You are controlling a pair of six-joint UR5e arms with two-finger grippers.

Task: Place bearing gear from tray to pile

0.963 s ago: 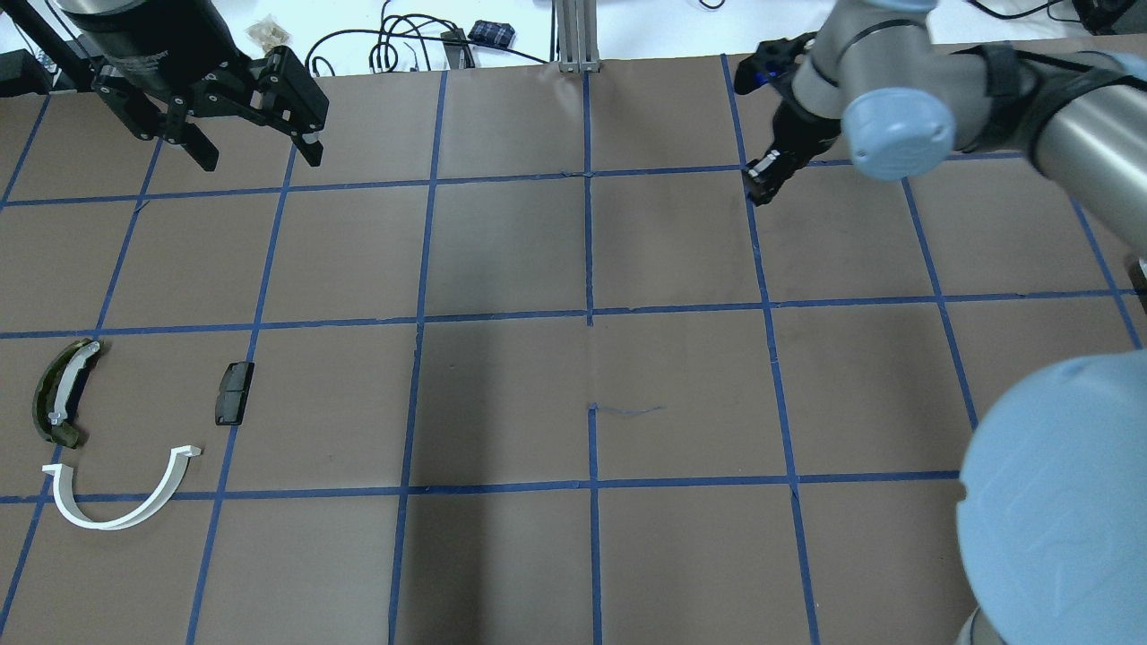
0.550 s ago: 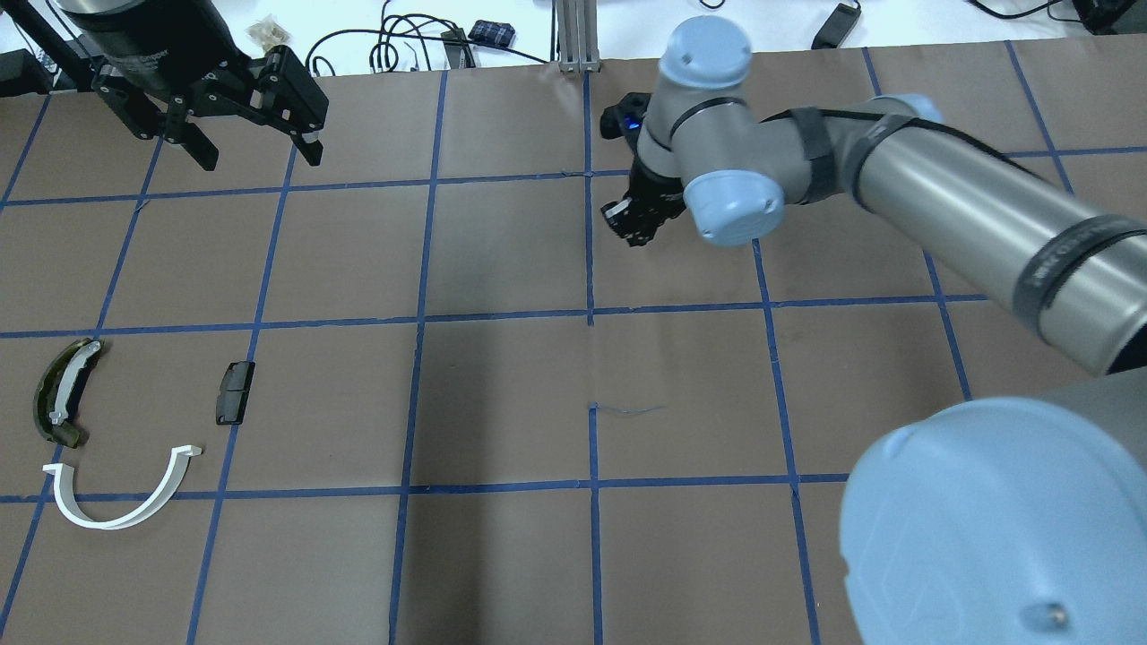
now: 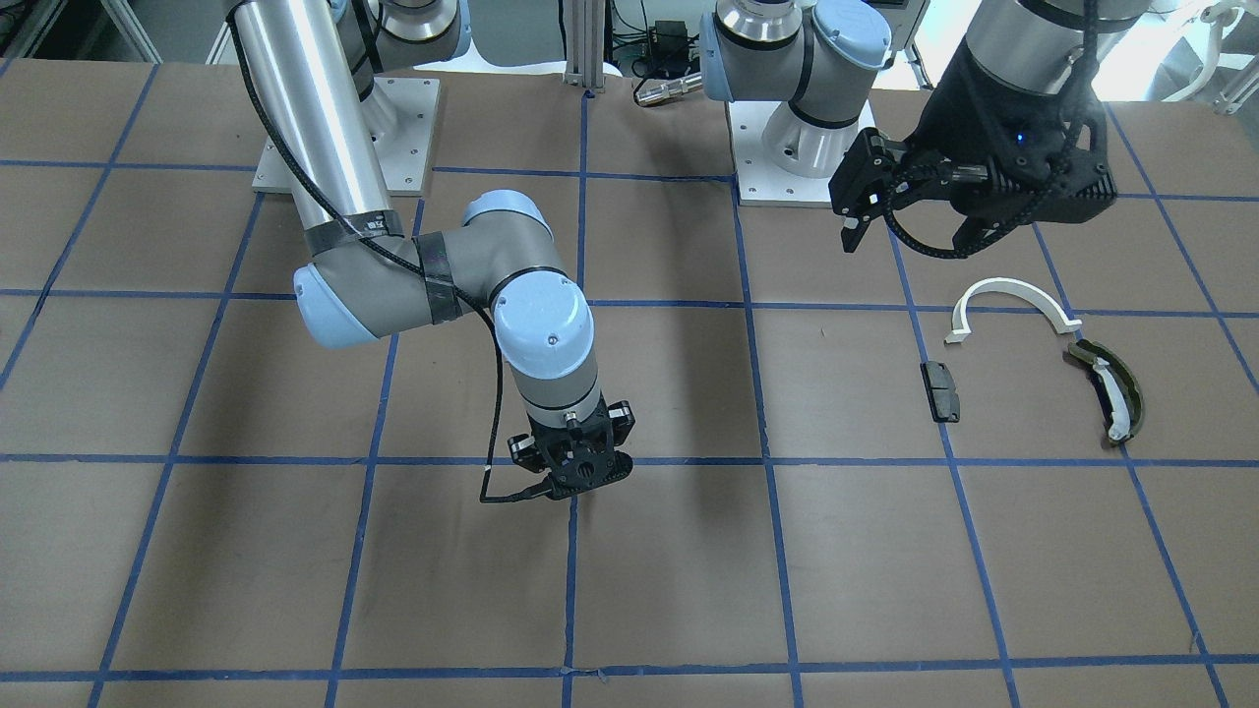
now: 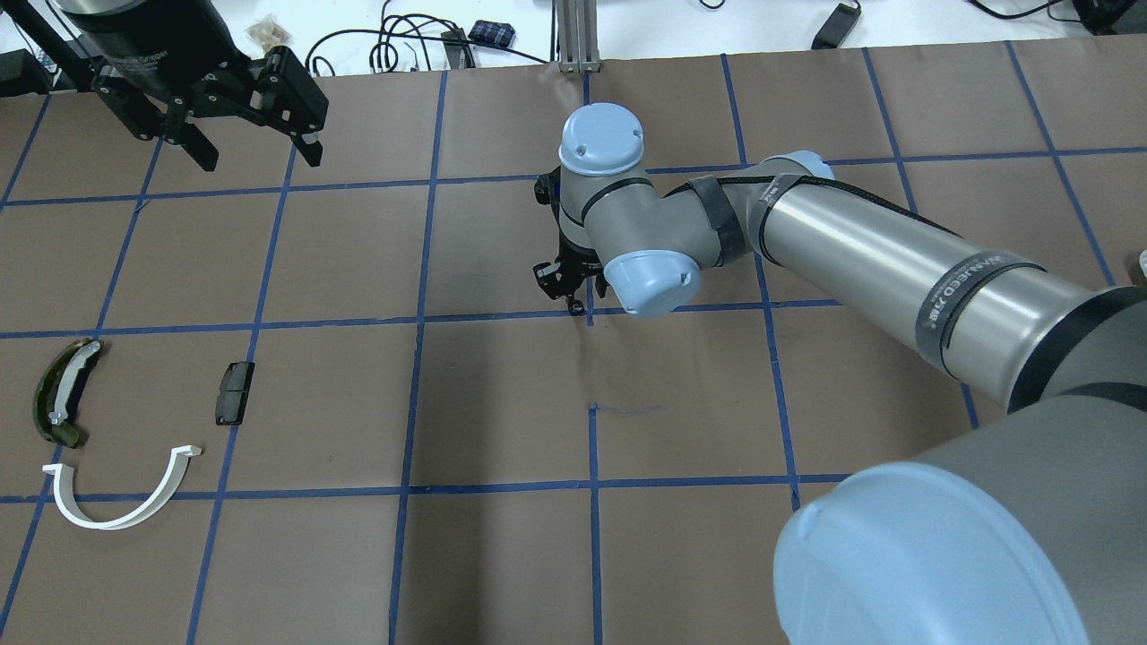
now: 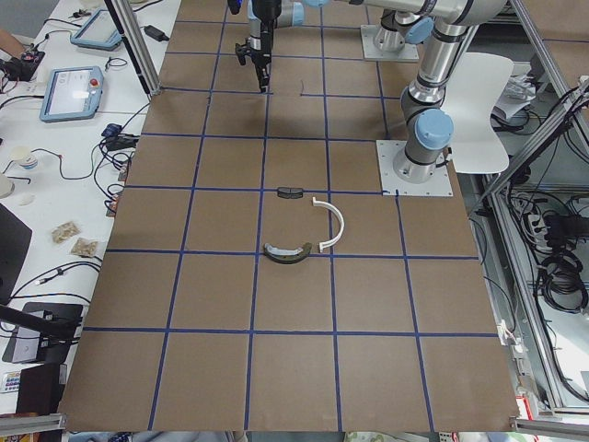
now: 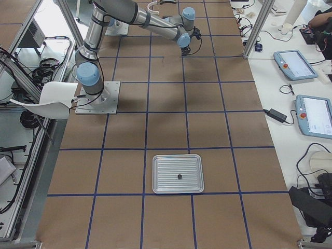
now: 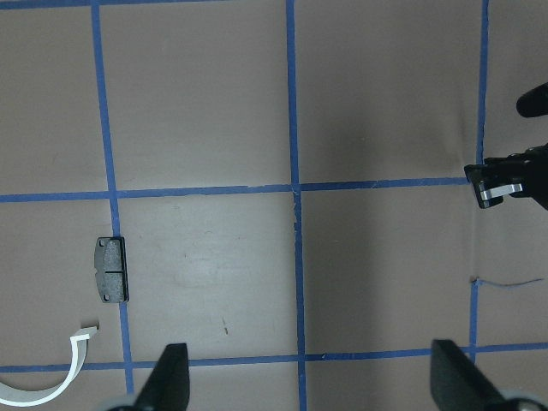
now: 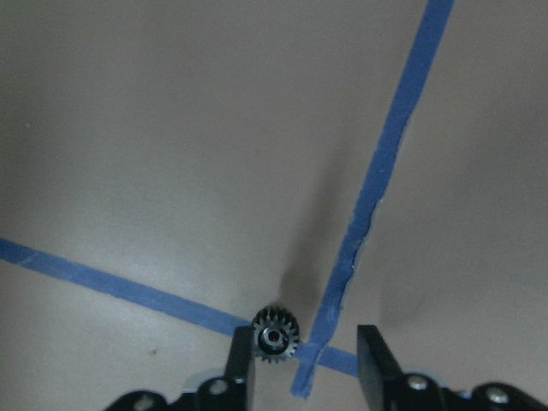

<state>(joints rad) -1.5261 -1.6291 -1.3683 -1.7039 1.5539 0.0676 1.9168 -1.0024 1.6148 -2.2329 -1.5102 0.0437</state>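
**Item:** bearing gear, small, dark and toothed. We found it at a crossing of blue tape lines near the middle of the table. It sat against the finger on the right wrist view's left and clear of the other finger.

**Right gripper**: jaws parted wider than the gear, clamping nothing.

**Left gripper**: spread wide, empty, hanging above the far left squares.

**Surroundings:** the pile lay well apart on the robot's left. We counted a white half-ring, an olive-black curved piece and a dark rectangular block, none touching. A metal tray lay at the table's right end with one small dark part on it. The right forearm hid much of the overhead view's right half.

**Changes:** a second before, the right gripper was over the far right squares; it had since swept across to the centre line. The left gripper and the pile had not shifted
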